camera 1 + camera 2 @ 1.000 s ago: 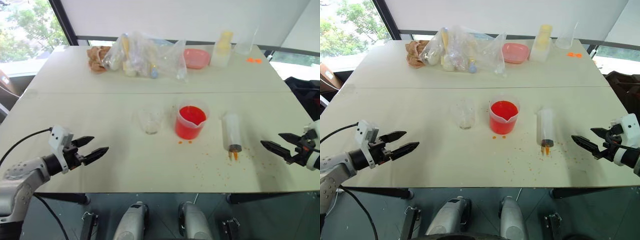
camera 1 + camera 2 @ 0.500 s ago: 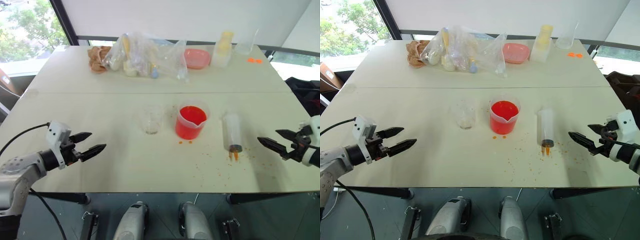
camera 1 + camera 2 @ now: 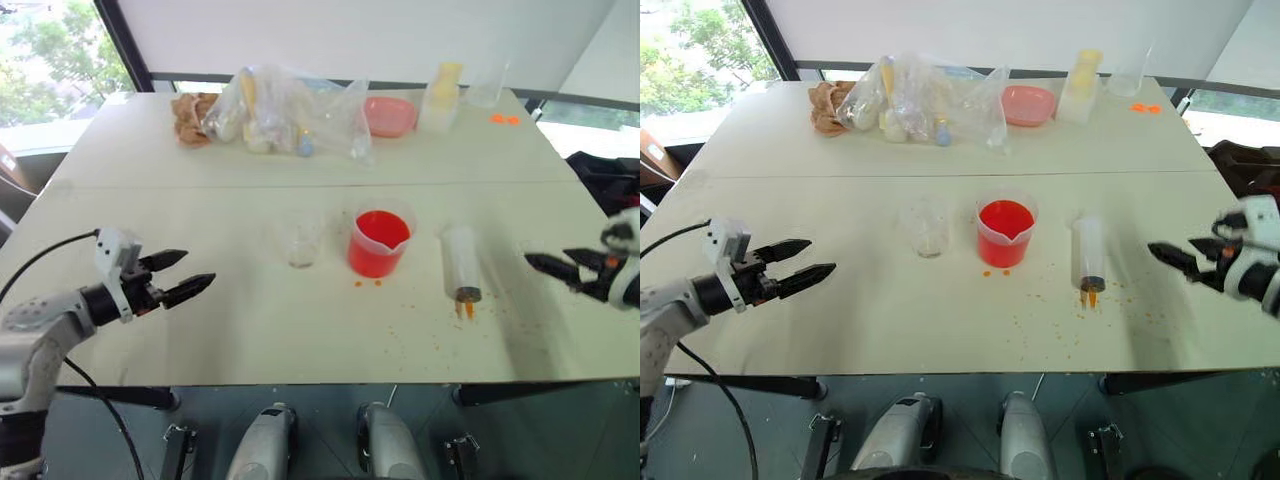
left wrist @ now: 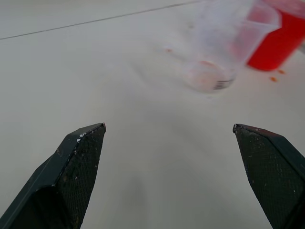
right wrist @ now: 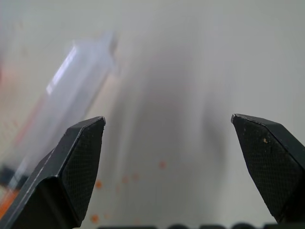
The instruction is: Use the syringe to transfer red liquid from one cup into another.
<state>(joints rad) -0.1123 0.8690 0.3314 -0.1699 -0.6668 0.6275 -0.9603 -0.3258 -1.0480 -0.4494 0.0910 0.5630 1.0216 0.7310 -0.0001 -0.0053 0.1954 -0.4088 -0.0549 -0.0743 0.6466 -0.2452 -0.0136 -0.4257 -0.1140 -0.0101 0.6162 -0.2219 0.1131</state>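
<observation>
Both pincers hang open and empty: the right pincer (image 3: 1185,262) is near the syringe (image 3: 1089,251), which lies flat on the surface (image 3: 890,320), and the left pincer (image 3: 800,272) is well apart from the cup (image 3: 928,228). A sideways grab may roll the round syringe against the full beaker (image 3: 1006,232) and spill red liquid (image 3: 1006,219).
</observation>
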